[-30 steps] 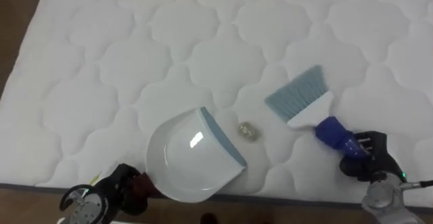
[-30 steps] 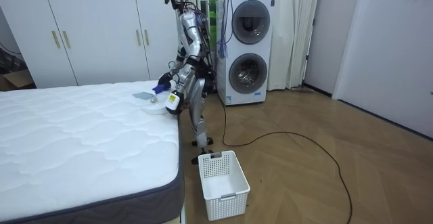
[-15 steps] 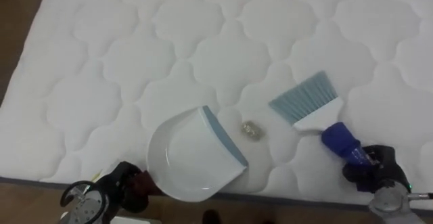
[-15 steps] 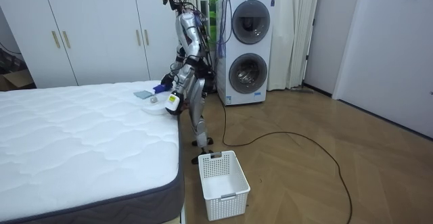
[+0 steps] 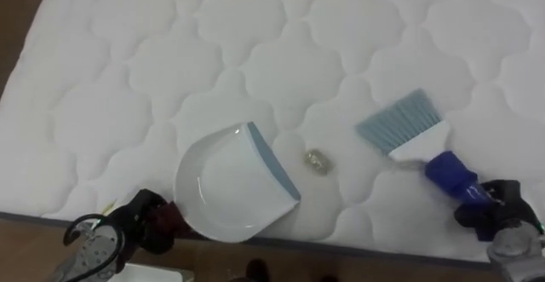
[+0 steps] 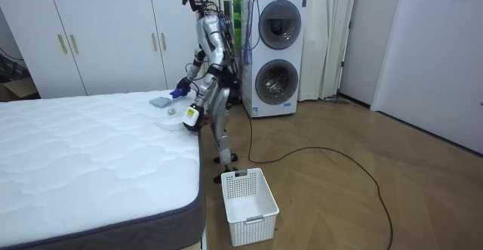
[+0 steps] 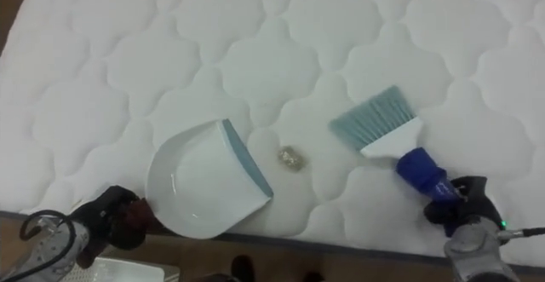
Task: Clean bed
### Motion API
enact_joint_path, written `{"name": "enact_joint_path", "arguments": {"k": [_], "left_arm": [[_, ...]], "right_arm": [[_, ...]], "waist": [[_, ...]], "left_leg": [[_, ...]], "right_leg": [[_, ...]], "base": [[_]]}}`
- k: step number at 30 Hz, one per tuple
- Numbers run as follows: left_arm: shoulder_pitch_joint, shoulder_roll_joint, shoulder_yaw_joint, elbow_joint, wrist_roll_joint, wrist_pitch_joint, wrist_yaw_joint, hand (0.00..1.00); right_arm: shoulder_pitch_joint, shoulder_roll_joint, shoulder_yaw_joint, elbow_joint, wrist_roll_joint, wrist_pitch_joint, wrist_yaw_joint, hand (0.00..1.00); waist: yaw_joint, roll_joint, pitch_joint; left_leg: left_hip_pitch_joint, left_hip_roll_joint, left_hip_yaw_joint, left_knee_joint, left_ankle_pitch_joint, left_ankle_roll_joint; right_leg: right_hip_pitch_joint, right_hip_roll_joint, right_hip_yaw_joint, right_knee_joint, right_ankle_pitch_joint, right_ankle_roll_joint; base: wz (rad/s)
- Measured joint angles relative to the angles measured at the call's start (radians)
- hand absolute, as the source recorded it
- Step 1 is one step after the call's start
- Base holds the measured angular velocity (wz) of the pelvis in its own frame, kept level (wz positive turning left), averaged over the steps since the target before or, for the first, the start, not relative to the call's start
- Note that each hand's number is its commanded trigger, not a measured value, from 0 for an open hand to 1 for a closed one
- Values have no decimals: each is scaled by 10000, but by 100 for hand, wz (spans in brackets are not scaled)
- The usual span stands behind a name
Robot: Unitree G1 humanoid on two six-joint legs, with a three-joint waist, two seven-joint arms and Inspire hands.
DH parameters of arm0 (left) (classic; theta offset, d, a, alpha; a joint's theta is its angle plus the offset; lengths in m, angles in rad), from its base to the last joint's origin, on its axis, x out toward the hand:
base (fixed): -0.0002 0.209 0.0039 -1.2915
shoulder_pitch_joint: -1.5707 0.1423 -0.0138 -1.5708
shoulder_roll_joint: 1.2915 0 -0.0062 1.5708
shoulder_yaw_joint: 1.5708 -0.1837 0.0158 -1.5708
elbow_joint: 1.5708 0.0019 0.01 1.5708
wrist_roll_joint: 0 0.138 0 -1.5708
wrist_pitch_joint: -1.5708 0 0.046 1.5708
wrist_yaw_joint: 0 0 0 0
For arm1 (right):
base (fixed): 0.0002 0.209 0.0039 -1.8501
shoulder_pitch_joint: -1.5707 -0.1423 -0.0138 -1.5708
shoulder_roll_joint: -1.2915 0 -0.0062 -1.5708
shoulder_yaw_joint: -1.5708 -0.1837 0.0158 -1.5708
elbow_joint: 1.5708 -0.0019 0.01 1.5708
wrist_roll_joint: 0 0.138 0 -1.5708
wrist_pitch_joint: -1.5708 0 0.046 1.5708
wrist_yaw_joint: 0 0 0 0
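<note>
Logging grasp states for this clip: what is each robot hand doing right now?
Left robot hand: closed on the dustpan.
Right robot hand: closed on the brush.

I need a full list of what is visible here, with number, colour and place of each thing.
mattress: one, white, quilted, room view's left.
dustpan: one, white with grey-blue lip, at the mattress's near edge.
brush: one, pale blue bristles, blue handle, right of the dustpan.
scrap: one, yellowish, between dustpan and brush.
basket: one, white, on the wooden floor beside the mattress.
washing machines: two, white, stacked, behind the robot.
wardrobe: one, white, behind the mattress.
left hand: dark, gripping the dustpan's handle.
right hand: dark, gripping the brush's handle.
</note>
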Motion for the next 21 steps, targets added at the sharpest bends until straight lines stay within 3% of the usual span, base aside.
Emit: {"name": "enact_joint_path", "arguments": {"k": [5, 8, 14, 21], "left_arm": [[-147, 466, -7, -173, 398, 8, 3, 100], [-191, 662, -5, -162, 421, 0, 1, 100], [-416, 706, -9, -158, 416, -155, -112, 100], [-775, 745, -10, 4, 845, -293, -250, 100]], "right_arm": [[-592, -1021, 304, -17, -2407, 155, -51, 100], [-1066, -1181, 625, -135, -3971, 303, 59, 100], [-1602, -1565, 1487, -425, -6774, 363, 322, 100], [-2053, -2279, 2180, -1667, -10064, 534, 310, 100]], "waist": [[-36, -168, 30], [-32, -355, 43], [278, -633, 119], [555, -833, 140]], "left_leg": [[-93, 61, -85, 99, 14, 20], [-93, 143, 21, 95, 14, 16], [-104, 188, 9, 120, 12, 9], [-43, 206, 38, 7, 14, 5]], "right_leg": [[-64, 66, -27, 41, 40, -75], [-119, 130, 44, 47, 66, -124], [-136, 170, 47, 25, 95, -157], [-101, 231, 85, -110, 167, -152]], "base": [[-2], [-9], [-3], [-2]]}}
